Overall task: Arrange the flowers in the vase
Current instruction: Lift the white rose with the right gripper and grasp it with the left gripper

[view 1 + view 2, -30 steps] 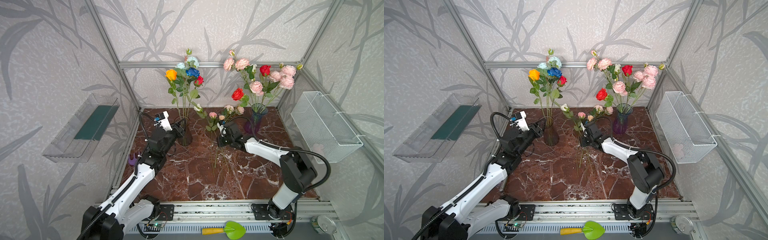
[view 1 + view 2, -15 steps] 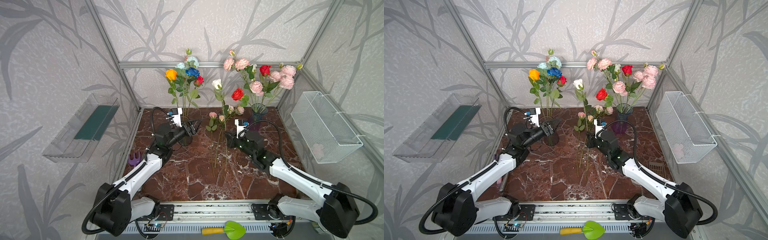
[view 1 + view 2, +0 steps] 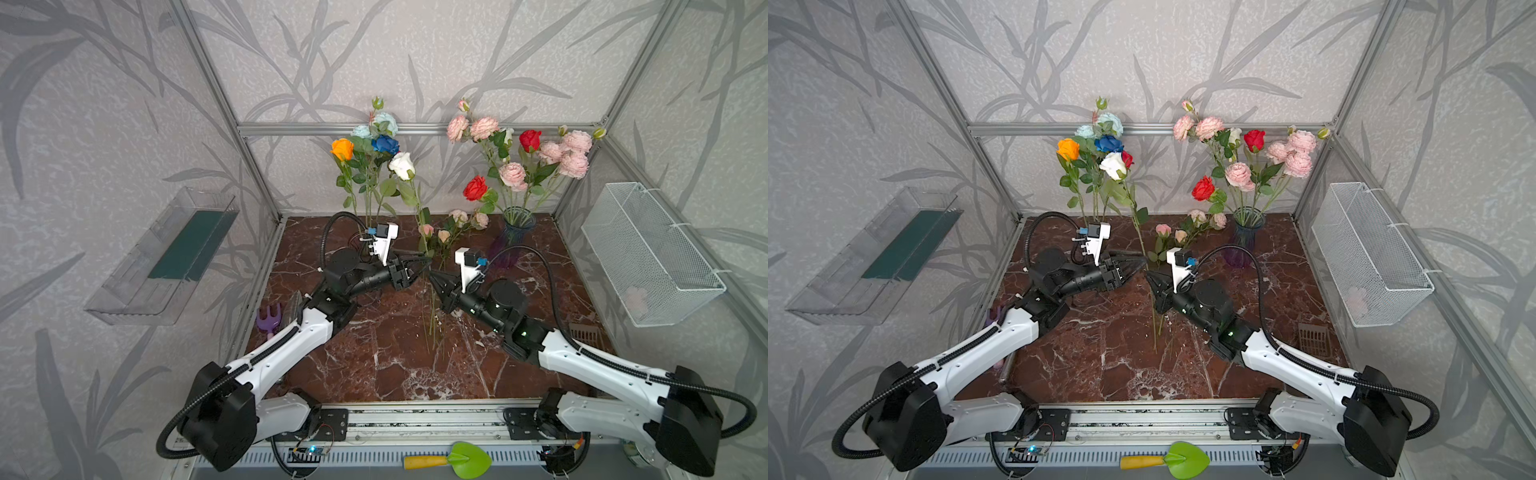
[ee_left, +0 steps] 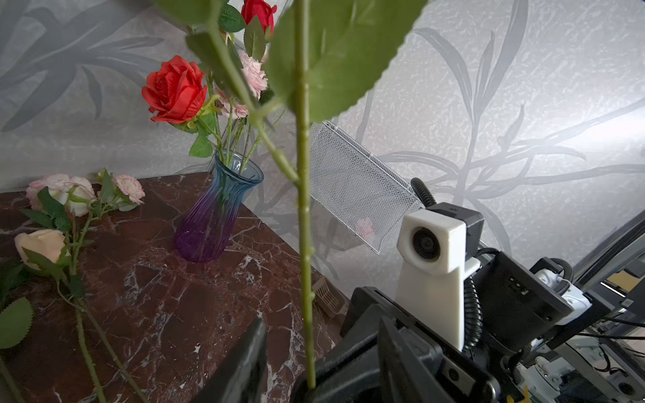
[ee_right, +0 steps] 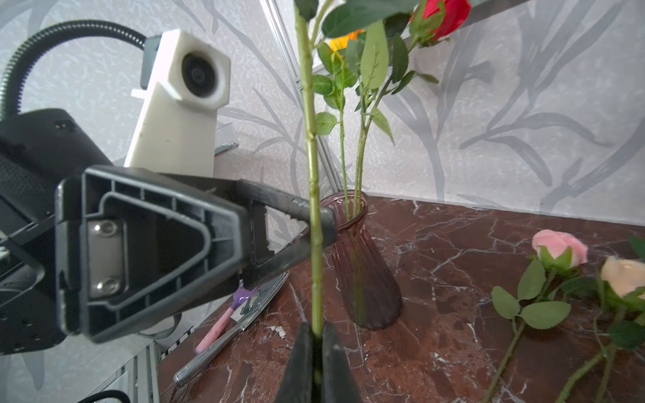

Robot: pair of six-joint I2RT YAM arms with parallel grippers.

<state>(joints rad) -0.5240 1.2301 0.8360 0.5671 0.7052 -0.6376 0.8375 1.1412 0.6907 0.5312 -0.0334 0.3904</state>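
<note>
A white rose (image 3: 402, 165) (image 3: 1113, 165) stands upright on its long green stem above the table's middle. My right gripper (image 3: 432, 276) (image 5: 317, 329) is shut on the lower stem. My left gripper (image 3: 423, 262) (image 4: 319, 328) is open, with one finger on each side of the same stem (image 4: 304, 244) just above the right one, and a gap shows on both sides. A brown vase (image 5: 363, 272) holds orange, blue and red flowers. A blue-purple vase (image 3: 514, 230) (image 4: 216, 216) holds pink and red blooms. Small pink flowers (image 3: 442, 235) (image 5: 558, 244) lie loose on the marble.
A wire basket (image 3: 648, 253) hangs on the right wall and a clear tray (image 3: 166, 257) on the left wall. A purple rake (image 3: 269, 318) and a metal trowel (image 5: 223, 331) lie at the table's left edge. A green scoop (image 3: 457, 460) lies on the front rail.
My right gripper has raised the white rose upright and carried it left. My left gripper has swung in from beside the brown vase and now straddles the stem.
</note>
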